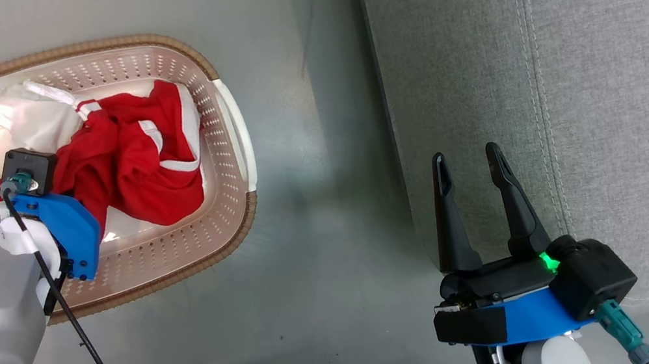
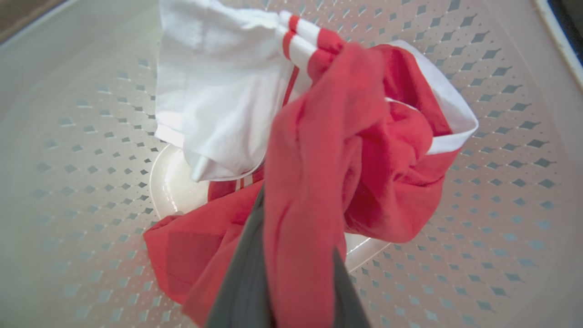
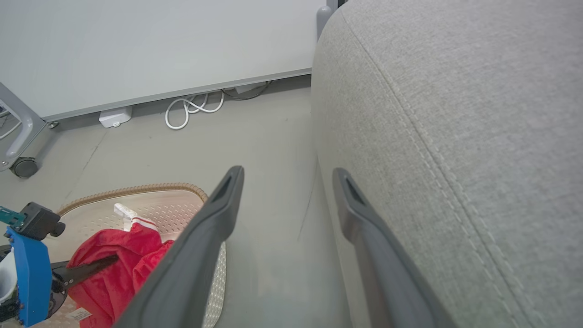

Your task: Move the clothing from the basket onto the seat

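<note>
A smooth grey floor (image 1: 315, 240) runs under everything, meeting a pale wall panel at the far side in the right wrist view. The seat (image 1: 610, 91), a big light-grey upholstered cushion with a stitched seam, fills the floor's right side, and its rounded edge faces the basket. The basket (image 1: 209, 242), cream perforated plastic with a brown woven-look rim, stands on the floor well apart from the seat's edge.

The clothing (image 1: 135, 170), red fabric with white trim and a white piece beside it, lies bunched on the basket's bottom, none of it on the seat. The left gripper (image 2: 298, 228) reaches down inside the basket, its two dark fingers pressed together on a fold of the red cloth, which is pulled up between them. The right gripper (image 1: 468, 153) hangs over the floor just beside the seat's edge, fingers spread wide and holding nothing.

A looped white cable (image 3: 191, 109) lies on the floor against the wall panel.
</note>
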Tool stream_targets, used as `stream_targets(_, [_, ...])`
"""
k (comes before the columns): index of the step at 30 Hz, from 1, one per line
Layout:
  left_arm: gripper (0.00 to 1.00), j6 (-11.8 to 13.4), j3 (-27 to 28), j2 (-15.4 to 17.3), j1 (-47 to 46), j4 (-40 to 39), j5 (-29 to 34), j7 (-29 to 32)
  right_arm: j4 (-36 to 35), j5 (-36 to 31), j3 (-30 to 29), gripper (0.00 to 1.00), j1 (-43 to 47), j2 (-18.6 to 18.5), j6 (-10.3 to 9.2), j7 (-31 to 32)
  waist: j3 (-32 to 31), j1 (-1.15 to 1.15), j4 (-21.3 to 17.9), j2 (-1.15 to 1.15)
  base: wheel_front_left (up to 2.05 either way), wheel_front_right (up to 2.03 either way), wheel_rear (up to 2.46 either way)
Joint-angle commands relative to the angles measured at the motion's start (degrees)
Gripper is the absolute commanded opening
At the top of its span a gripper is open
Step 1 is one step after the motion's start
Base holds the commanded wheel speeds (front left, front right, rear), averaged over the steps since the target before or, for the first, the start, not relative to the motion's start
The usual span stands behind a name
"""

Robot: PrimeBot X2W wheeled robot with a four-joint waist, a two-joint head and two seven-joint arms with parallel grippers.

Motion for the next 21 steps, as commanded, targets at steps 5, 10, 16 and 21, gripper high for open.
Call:
stream_targets(5, [0.00, -0.45, -0.76, 0.00, -0.87, 0.38, -0.28, -0.55, 0.52, -0.13, 0.03, 1.00, -1.13, -0.06, 0.01, -0.29, -1.27, 0.00, 0.75, 0.00, 0.00, 0.00, 0.00])
stream_targets(10, [0.00, -0.82, -1.77, -0.98, -0.09, 0.33, 0.05, -1.01, 1.08, -0.84, -0.43, 1.00, -0.92, -0.06, 0.01, -0.29, -4.10, 0.00, 2.05, 0.00, 0.00, 0.00, 0.00])
stream_targets(16, [0.00, -1.60, -2.88, -3.09, 2.37, -0.89, -0.20, -1.51, 2.57, -2.52, -0.75, 1.00, -0.15, -0.08, 0.01, -0.29, -10.75, 0.00, 5.03, 0.00, 0.00, 0.00, 0.00])
stream_targets(21, [0.00, -2.39, -2.97, -4.98, 5.52, -5.17, -1.23, -1.53, 3.94, -3.51, -1.44, 1.00, 1.18, -0.10, 0.01, -0.28, -16.80, 0.00, 8.22, 0.00, 0.00, 0.00, 0.00])
